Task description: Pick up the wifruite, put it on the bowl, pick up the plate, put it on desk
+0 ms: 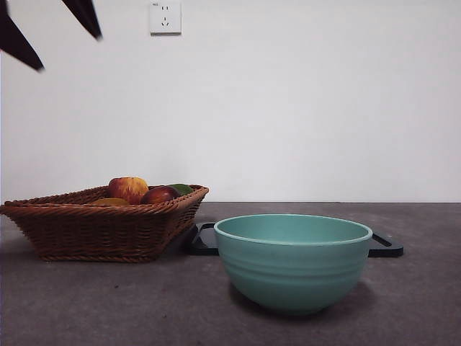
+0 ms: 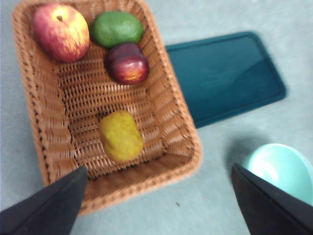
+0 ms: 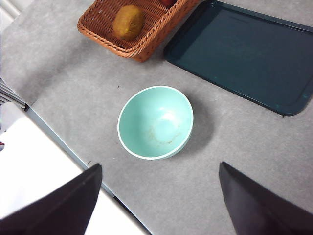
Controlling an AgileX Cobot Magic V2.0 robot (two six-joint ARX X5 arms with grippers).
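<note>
**Fruit still in the basket as left arm lines up its first pick**

The wifruite lies on its side on the floor of the wicker basket, alone at the end nearer the bowl, its long axis running roughly along the basket's length. An apple, a green fruit and a dark red fruit crowd the far end. The left end effector hangs above the basket, jaws spread wide and holding nothing; judged from this, the first pick has not begun, and the next move calls for a descent with the jaws closing across the fruit's short width. The right end effector waits released off to the side of the bowl. A dark tray lies flat on the desk behind the bowl.
</note>
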